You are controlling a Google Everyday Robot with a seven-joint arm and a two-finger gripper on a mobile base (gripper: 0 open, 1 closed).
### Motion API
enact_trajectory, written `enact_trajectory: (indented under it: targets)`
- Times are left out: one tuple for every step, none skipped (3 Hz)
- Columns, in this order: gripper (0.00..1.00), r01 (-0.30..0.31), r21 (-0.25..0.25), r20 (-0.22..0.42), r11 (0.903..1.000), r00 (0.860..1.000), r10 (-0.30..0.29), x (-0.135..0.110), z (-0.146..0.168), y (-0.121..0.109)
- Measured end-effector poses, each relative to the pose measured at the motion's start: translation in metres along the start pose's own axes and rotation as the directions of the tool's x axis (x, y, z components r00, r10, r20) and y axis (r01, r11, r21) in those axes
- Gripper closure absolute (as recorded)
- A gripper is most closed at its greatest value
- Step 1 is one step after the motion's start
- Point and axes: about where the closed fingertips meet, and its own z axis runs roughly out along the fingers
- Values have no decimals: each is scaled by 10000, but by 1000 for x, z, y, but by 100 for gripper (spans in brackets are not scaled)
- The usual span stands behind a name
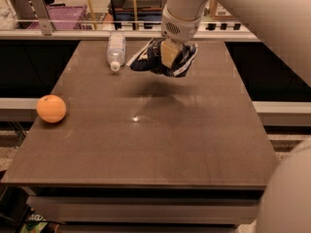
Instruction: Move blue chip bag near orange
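Note:
The blue chip bag (150, 58) is a crumpled dark blue foil bag with white markings, held in the air above the far middle of the brown table (160, 140). My gripper (170, 56) comes down from above and is shut on the bag's middle. The bag's shadow falls on the table just below it. The orange (51, 108) sits on the table near the left edge, well to the left and nearer the camera than the bag.
A clear plastic bottle (115, 49) lies on its side at the far left of the table, just left of the bag. My white arm (252, 13) fills the upper right. Shelves and a purple crate (56, 16) stand behind the table.

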Motion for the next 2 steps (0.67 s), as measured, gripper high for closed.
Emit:
enact_trajectory:
  targets:
    - [100, 162, 131, 318, 9998, 9994, -166, -1, -5, 37]
    - [100, 500, 295, 779, 9983, 9956, -521, -4, -6, 71]
